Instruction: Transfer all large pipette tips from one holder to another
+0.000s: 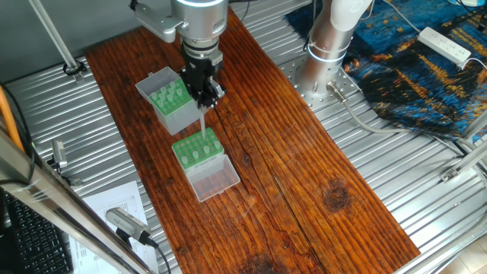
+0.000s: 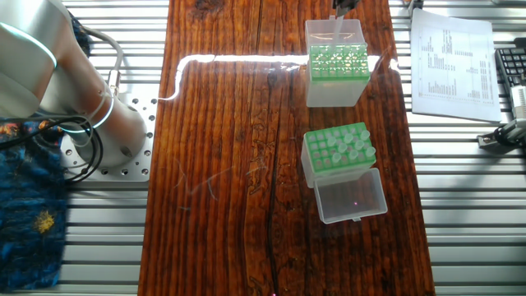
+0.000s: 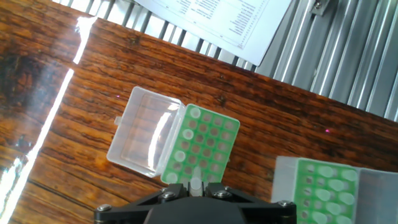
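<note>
My gripper is shut on one pale large pipette tip, which hangs point-down from the fingers. In the hand view the tip sits pinched between the two black fingers of the gripper. It hangs above the near edge of the green rack, whose clear lid lies open flat. The rack holds several tips, as does the similar holder just behind it. From the other fixed view, the holder stands beyond the rack.
Both boxes stand on a dark wooden board over a ribbed metal table. The arm's base and a blue cloth with a power strip are at the right. A printed sheet lies beside the board.
</note>
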### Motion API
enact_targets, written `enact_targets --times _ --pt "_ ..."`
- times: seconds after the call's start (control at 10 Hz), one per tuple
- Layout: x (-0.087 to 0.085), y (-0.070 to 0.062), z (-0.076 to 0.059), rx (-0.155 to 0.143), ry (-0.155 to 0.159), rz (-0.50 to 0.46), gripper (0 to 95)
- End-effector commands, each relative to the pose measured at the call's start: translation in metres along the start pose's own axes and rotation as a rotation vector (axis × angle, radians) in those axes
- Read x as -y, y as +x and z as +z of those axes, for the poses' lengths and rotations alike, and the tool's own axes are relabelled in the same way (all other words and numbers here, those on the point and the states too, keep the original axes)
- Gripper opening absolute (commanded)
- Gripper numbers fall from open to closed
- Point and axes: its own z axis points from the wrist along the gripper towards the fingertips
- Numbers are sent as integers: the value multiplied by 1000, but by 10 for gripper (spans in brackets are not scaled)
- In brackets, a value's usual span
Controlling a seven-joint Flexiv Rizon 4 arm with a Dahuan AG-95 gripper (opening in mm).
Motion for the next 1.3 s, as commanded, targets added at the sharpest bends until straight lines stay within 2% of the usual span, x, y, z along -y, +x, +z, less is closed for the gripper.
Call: enact_targets --times 0.1,0.5,0.8,1.3 --pt "-2 -1 2 -3 -3 2 0" --pt "-6 2 8 -4 -1 5 0" --pt "-7 4 10 2 -10 6 0" --pt "-10 4 12 -10 -14 8 0"
